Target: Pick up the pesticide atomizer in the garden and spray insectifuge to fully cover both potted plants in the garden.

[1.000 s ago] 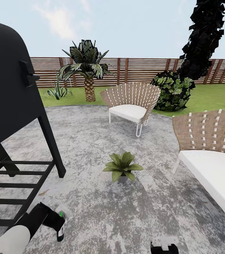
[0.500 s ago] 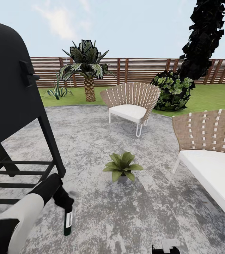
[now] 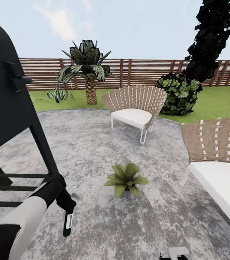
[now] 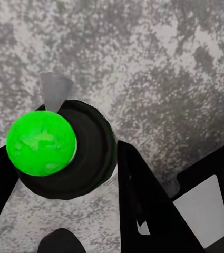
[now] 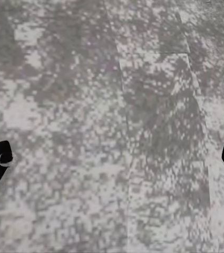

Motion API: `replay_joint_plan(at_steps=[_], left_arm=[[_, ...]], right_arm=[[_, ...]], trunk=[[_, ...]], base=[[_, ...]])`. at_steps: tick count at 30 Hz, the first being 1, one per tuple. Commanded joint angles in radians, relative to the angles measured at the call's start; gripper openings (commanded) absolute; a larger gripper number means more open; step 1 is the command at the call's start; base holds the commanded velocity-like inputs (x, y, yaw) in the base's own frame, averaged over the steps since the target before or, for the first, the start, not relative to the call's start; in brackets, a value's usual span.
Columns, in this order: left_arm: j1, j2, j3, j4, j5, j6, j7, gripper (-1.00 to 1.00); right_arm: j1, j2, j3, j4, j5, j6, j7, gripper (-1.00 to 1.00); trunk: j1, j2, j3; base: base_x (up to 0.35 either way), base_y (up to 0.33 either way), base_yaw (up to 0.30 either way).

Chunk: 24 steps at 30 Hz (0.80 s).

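My left gripper (image 3: 66, 205) is shut on the pesticide atomizer (image 3: 67, 224), a dark bottle with a white label that hangs downward over the patio at the lower left. In the left wrist view the black fingers (image 4: 143, 203) flank the atomizer's dark round body (image 4: 90, 158), which carries a bright green spot. One potted plant (image 3: 125, 177), a low green rosette in a grey pot, stands on the patio right of the bottle and a little farther off. The second potted plant is out of view. My right gripper (image 5: 112, 161) is open above bare patio, and its tip (image 3: 175, 252) peeks in at the bottom edge.
A black grill (image 3: 7, 101) on a leg frame stands close at the left, beside my left arm. One woven chair (image 3: 136, 108) sits beyond the plant, another (image 3: 219, 159) at the right. Palm (image 3: 88, 68), bush (image 3: 180, 94), lawn and slat fence (image 3: 144, 72) lie behind the speckled patio (image 3: 129, 224).
My left arm rose from the bottom edge and the bottle swung down to hang beneath the gripper. The head camera then shifted a little, sliding the grill left and the plant lower.
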Motion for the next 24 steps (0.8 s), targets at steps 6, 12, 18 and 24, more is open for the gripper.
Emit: replay_joint_plan(at_steps=[6, 12, 18, 24], left_arm=[[-0.002, 0.000, -0.007, -0.002, -0.002, 0.006, -0.010, -1.00], [-0.035, 0.001, -0.010, -0.002, -0.110, 0.006, -0.159, -1.00], [-0.040, -0.001, -0.008, -0.004, -0.176, 0.006, -0.239, -1.00], [-0.040, -0.007, -0.008, -0.002, -0.176, 0.004, -0.241, -1.00]], right_arm=[[-0.001, 0.003, 0.006, -0.001, 0.004, 0.000, -0.007, 1.00], [-0.001, 0.006, 0.003, -0.006, 0.001, 0.000, -0.006, 1.00], [-0.001, 0.005, 0.004, -0.003, 0.002, 0.000, -0.006, 1.00], [-0.001, 0.004, 0.003, -0.004, 0.003, 0.000, -0.008, 1.00]], trunk=[[0.000, 0.000, -0.001], [0.000, 0.000, -0.001], [0.000, 0.000, -0.001], [0.000, 0.000, -0.001]], base=[[0.338, 0.000, 0.000], [0.338, 0.011, 0.000], [0.338, 0.116, 0.000], [0.338, 0.093, 0.000]])
